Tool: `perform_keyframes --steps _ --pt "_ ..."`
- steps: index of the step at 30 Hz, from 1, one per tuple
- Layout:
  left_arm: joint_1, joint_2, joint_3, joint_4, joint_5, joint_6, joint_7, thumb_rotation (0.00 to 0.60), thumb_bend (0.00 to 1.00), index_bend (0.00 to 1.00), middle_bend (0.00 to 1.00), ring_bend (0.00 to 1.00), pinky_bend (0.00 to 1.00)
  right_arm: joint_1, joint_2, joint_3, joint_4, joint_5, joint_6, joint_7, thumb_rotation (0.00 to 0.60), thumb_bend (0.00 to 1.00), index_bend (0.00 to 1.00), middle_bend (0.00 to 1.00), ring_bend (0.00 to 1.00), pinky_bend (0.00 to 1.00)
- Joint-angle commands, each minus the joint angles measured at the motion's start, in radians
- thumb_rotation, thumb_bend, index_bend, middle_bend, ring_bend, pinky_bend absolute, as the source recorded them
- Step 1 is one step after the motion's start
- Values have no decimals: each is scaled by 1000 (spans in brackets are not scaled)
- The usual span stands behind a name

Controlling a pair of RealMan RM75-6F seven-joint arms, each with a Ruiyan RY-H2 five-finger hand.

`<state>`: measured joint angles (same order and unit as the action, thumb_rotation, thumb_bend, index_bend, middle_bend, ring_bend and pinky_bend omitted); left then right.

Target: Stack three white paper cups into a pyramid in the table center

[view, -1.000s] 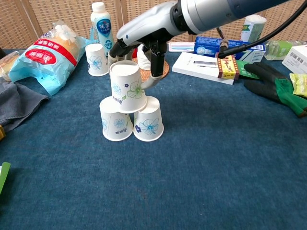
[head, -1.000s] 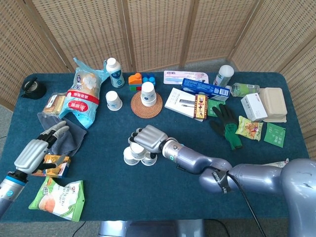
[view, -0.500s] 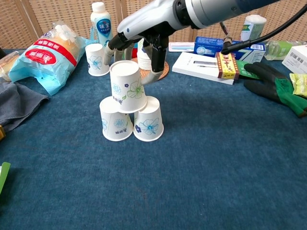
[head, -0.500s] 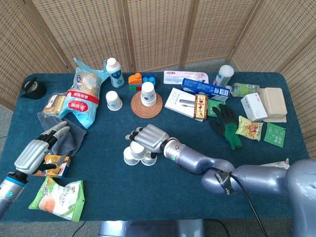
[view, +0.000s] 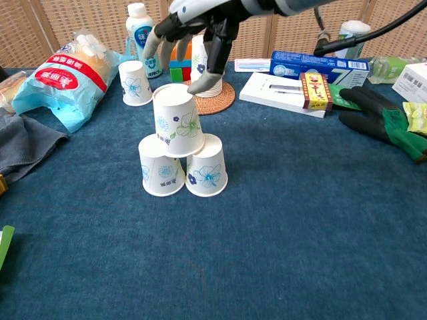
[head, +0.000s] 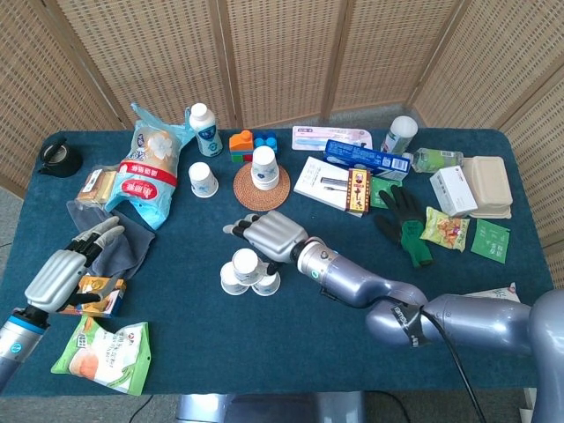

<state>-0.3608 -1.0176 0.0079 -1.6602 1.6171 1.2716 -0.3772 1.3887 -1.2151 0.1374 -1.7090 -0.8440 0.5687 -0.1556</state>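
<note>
Three white paper cups with blue flower prints stand upside down as a pyramid near the table's middle. Two base cups (view: 163, 167) (view: 207, 166) sit side by side and a top cup (view: 177, 121) (head: 245, 262) rests across them. My right hand (view: 198, 30) (head: 269, 234) hovers above and behind the top cup, fingers spread, holding nothing and clear of the cup. My left hand (head: 63, 271) lies open at the table's left edge, over a snack box (head: 97, 296).
A spare cup (view: 135, 83) stands behind the pyramid, a stack of nested cups on a woven coaster (head: 261, 188). A milk bottle (view: 141, 29), bread bag (view: 69, 71), grey cloth (view: 20, 145), boxes, a green-black glove (view: 385, 121) and a snack packet (head: 106, 354) ring the table.
My right hand has let go of the top cup, opened its fingers and lifted up and back. The top cup stays on the two base cups. The left hand has not moved.
</note>
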Motion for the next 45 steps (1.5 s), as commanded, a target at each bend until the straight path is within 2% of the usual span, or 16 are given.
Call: perform_keyframes --steps 1,8,13,25,45 --pt "0 2 0 -4 1 1 3 600 476 0 0 0 111 -15 15 10 -4 -4 11 14 534 374 92 180 150 476" --pt "0 4 0 -13 2 2 9 600 476 0 0 0 111 -62 59 34 -10 -20 23 63 539 374 99 180 150 476" --pt "1 9 -2 -19 2 6 12 600 475 0 0 0 111 -103 89 44 -6 -29 45 91 599 374 109 183 150 475" --pt "13 27 -3 -35 1 26 14 600 476 0 0 0 111 -242 160 51 33 -63 93 186 600 383 136 189 150 476" --pt "39 52 0 -55 -3 50 15 600 476 0 0 0 105 -493 213 46 91 -146 209 323 600 390 144 192 144 476"
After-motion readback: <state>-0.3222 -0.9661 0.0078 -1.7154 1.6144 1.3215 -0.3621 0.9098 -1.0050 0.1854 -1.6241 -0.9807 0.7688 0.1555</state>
